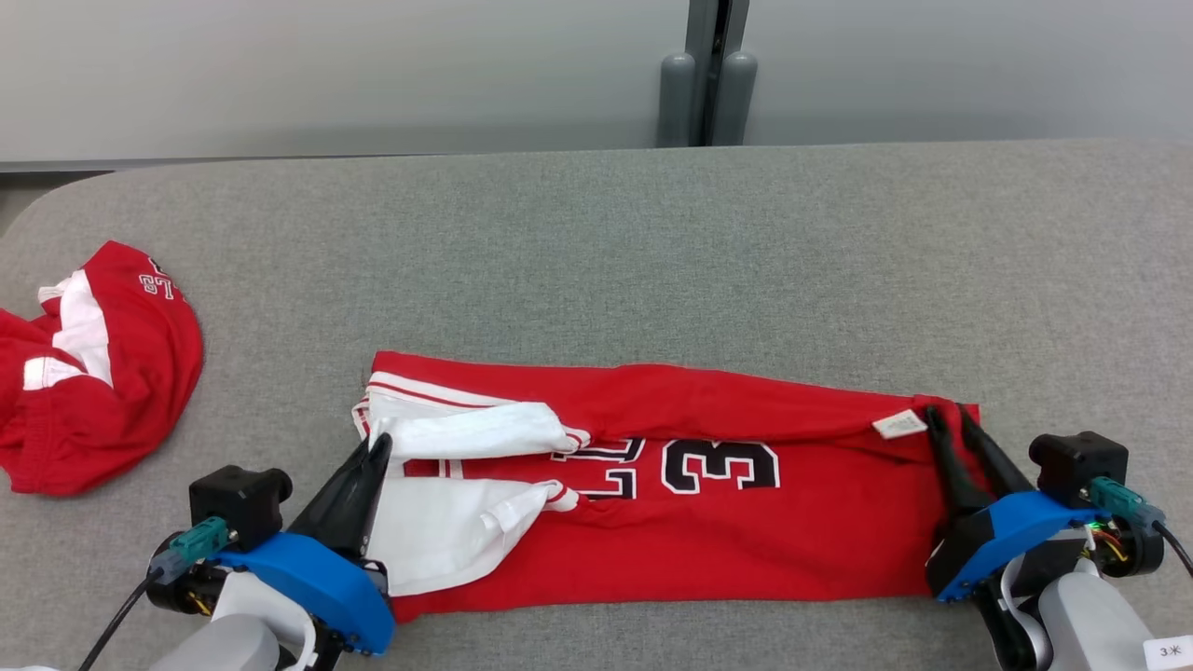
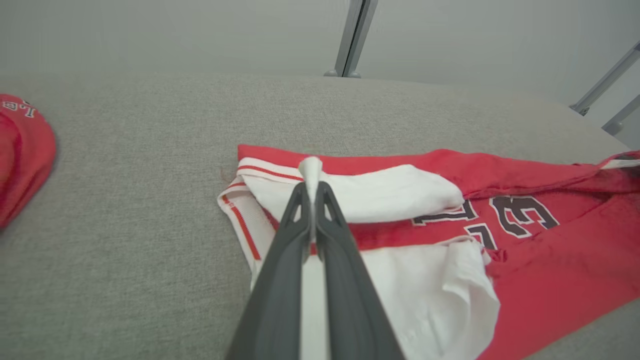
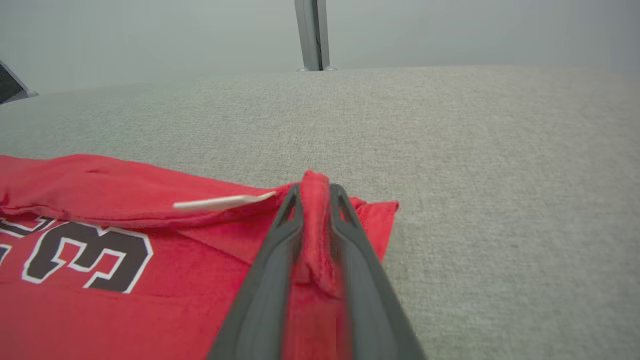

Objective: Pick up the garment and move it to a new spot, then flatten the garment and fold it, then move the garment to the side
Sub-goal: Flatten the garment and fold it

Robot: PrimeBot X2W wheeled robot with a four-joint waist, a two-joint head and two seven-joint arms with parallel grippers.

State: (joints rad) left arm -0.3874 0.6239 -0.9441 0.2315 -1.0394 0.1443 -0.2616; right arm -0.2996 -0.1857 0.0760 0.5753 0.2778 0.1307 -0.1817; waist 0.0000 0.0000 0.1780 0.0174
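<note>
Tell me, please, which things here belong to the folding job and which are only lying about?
Belong to the job:
red jersey, spread along the table
left gripper, closed on its white part
right gripper, pinching a red fold at the other end

Only lying about:
second red garment, crumpled at the table's left end
grey post behind the table

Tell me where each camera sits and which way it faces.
Head view: on the head, looking forward and down at the grey table and red jersey; left end effector at lower left, right end effector at lower right.
Left wrist view: on the left wrist, looking along its own fingers, which pinch the jersey's white end.
Right wrist view: on the right wrist, looking along its own fingers at the jersey's red corner.
Shared: both wrist views show the jersey's black numbers.
</note>
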